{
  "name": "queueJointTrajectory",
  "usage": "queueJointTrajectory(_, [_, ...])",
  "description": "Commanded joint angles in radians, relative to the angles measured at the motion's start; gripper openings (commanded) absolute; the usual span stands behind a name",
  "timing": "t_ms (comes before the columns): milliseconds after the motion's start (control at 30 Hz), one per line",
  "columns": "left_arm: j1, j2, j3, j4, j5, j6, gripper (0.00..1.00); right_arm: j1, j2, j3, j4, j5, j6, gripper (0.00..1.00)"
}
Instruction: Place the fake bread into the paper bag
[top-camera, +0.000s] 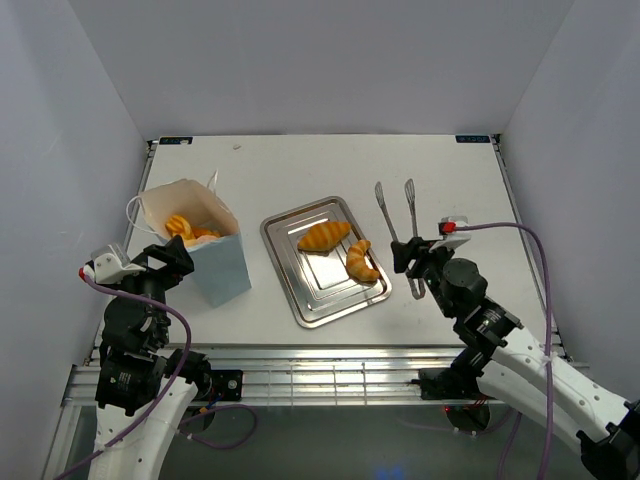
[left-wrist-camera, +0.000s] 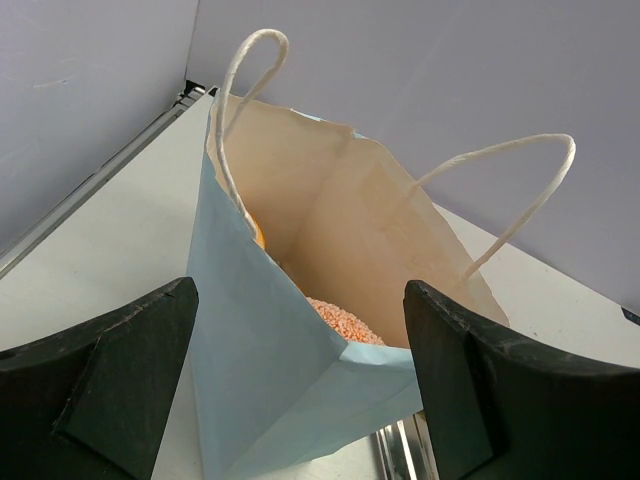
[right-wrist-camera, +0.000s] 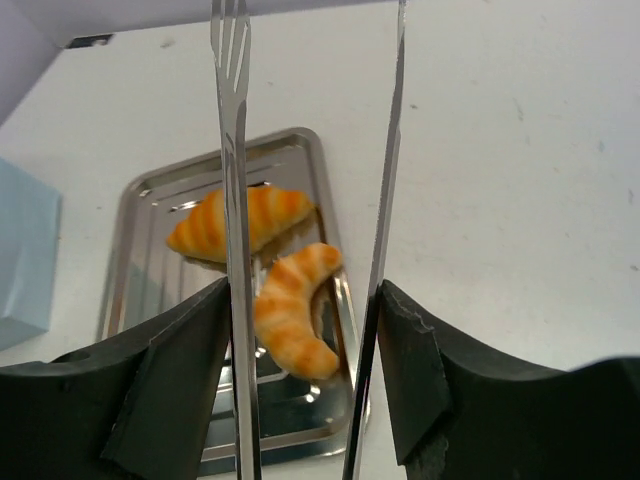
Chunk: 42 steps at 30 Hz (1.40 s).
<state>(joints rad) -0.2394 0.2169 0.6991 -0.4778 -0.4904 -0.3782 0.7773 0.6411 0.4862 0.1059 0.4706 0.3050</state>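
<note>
A straight croissant (top-camera: 323, 236) and a curved croissant (top-camera: 361, 262) lie side by side on the silver tray (top-camera: 310, 300) at mid-desk, just left of the right claw (top-camera: 410, 255). That claw is partly closed on the two arms of metal tongs (top-camera: 395, 215), whose tips stand apart beyond the tray's right edge, clear of both pieces. Other pastries (top-camera: 187, 230) sit inside the upright paper bag (top-camera: 222, 268) near the desk's left edge; the left claw (left-wrist-camera: 300, 288) stands wide, the bag's near corner between its fingers, contact not discernible
</note>
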Motion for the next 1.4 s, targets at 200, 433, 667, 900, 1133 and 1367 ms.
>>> queueJointTrajectory(200, [-0.005, 0.015, -0.004, 0.001, 0.000, 0.004, 0.94, -0.159, -0.021, -0.184, 0.021, 0.004, 0.158, 0.64])
queueJointTrajectory(433, [-0.003, 0.013, -0.006, 0.001, 0.007, 0.004, 0.94, -0.251, 0.083, -0.247, 0.067, -0.023, 0.215, 0.68])
queueJointTrajectory(667, [-0.008, 0.001, -0.009, 0.004, 0.013, 0.004, 0.95, -0.329, 0.160, -0.287, 0.146, -0.084, 0.220, 0.69])
queueJointTrajectory(900, [-0.011, -0.013, -0.010, 0.004, 0.012, 0.004, 0.95, -0.369, 0.299, -0.229, 0.184, -0.102, 0.180, 0.71])
queueJointTrajectory(1133, [-0.014, -0.022, -0.010, 0.005, 0.010, 0.004, 0.95, -0.403, 0.460, -0.160, 0.225, -0.138, 0.158, 0.72])
queueJointTrajectory(1367, [-0.020, -0.025, -0.012, 0.005, 0.007, 0.004, 0.95, -0.423, 0.532, -0.106, 0.244, -0.159, 0.143, 0.74])
